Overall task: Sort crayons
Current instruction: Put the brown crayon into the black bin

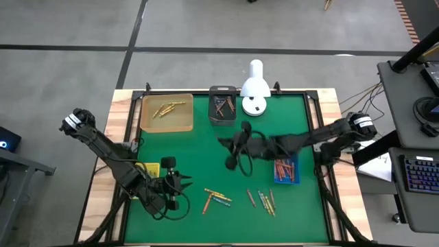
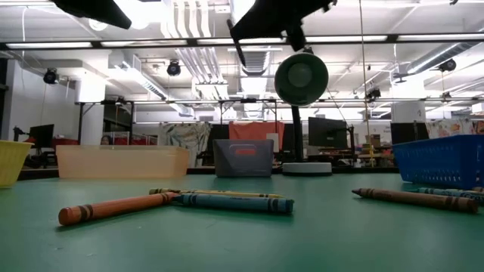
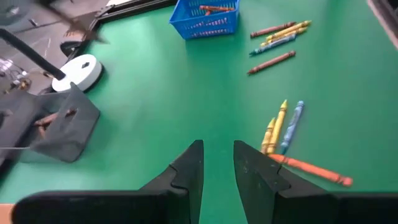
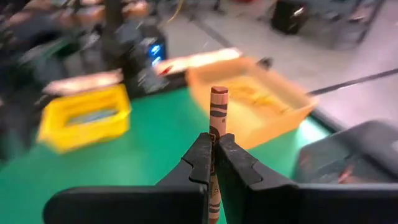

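Loose crayons lie flat on the green table in two clusters: an orange, a blue and two yellow ones (image 1: 216,199) at near centre, several more (image 1: 264,200) to their right. My right gripper (image 1: 226,144), above mid-table near the grey tray (image 1: 221,106), is shut on a brown crayon (image 4: 218,106). At the near left, beside the yellow tray (image 1: 147,170), my left gripper (image 3: 217,149) stands open with nothing between its fingers; the orange crayon (image 3: 311,169) lies well below them, to their right. My right gripper pinches the brown crayon about its middle (image 4: 215,135) between the two fingers. The fingers lie across the crayon and reach roughly level toward the table's left. One end (image 4: 218,93) sticks out past the fingers on one side, the rest on the other. The crayon is lifted clear of the table.
A tan tray (image 1: 167,112) with yellow crayons stands at the far left. The grey tray holds brown crayons. A white lamp (image 1: 255,89) is at the far centre. A blue tray (image 1: 286,169) with red and orange crayons sits at the right.
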`<state>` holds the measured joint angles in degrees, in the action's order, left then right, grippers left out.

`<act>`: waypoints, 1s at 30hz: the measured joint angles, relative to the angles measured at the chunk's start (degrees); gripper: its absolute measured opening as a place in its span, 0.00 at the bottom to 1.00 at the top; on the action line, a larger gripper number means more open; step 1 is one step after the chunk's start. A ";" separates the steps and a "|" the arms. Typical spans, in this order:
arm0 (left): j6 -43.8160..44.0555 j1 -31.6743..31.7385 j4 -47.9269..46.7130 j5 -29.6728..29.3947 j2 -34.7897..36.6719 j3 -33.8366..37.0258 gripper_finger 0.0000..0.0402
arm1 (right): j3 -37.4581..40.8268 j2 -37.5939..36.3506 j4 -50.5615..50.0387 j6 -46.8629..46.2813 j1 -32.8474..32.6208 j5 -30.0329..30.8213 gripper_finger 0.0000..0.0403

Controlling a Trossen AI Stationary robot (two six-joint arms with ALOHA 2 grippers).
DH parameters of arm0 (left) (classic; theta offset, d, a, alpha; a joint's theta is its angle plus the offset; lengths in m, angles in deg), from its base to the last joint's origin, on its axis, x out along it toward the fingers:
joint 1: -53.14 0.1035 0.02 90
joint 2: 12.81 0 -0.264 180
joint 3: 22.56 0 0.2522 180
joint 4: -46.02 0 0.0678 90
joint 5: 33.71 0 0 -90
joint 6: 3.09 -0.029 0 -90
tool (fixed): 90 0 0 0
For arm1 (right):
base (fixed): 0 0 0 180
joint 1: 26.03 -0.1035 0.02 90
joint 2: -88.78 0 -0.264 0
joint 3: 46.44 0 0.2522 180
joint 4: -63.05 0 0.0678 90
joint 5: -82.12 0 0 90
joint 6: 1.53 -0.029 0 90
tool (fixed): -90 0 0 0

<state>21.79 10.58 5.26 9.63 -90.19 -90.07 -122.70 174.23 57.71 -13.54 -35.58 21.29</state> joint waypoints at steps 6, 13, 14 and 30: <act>-4.40 0.34 0.03 -0.03 4.52 2.49 0.18 | 0.00 0.00 8.25 7.00 8.13 0.38 0.02; -9.28 2.56 1.70 -0.01 13.54 6.83 0.18 | 0.04 2.13 14.57 9.15 14.72 -1.66 0.02; -9.83 3.23 2.45 0.01 14.85 7.64 0.18 | 0.04 3.07 16.19 9.18 15.33 -2.97 0.02; -24.79 18.83 32.44 9.92 26.47 25.89 0.18 | 0.03 13.59 19.65 8.82 19.78 0.44 0.02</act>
<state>-3.01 29.41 37.70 19.55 -63.72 -64.18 -122.66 187.82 77.35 -4.72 -15.80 21.73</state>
